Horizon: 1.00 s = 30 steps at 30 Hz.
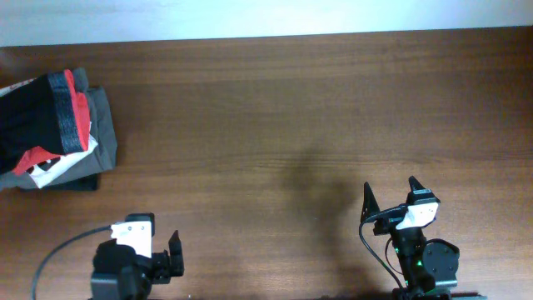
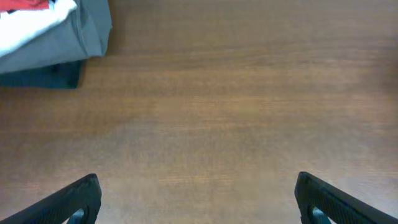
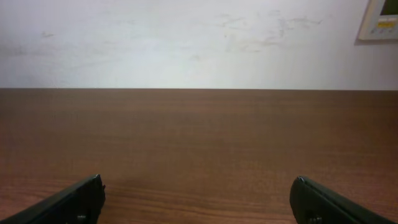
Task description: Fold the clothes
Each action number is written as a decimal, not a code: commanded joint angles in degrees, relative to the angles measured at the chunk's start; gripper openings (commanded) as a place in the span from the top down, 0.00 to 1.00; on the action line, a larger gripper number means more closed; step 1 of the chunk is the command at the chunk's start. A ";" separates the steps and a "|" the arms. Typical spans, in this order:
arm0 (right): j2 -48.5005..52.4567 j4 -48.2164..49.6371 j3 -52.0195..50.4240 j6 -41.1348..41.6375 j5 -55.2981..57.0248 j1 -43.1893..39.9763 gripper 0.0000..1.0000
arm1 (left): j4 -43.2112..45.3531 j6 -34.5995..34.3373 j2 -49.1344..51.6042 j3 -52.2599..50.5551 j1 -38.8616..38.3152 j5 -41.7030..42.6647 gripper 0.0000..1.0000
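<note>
The black pants [image 1: 29, 117], with a grey waistband trimmed in red-orange [image 1: 73, 112], lie bunched on top of a pile at the table's far left. My left gripper [image 1: 143, 242] is open and empty at the front left, well short of the pile. My right gripper [image 1: 391, 192] is open and empty at the front right. In the left wrist view the open jaws [image 2: 198, 190] hover over bare wood; the pants do not show there. In the right wrist view the open jaws [image 3: 196, 190] face bare table.
Under the pants lie a red garment, a white garment, folded grey garments [image 1: 102, 125] and a dark garment [image 1: 82, 182]. The grey fold [image 2: 87, 31] and dark garment [image 2: 46, 74] show top left in the left wrist view. A white wall [image 3: 186, 43] stands behind the table.
</note>
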 commanded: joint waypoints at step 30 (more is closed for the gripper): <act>-0.52 0.13 -0.52 -0.37 -0.13 -0.04 0.01 | 54.51 2.38 -16.13 -33.03 -1.36 -7.93 0.01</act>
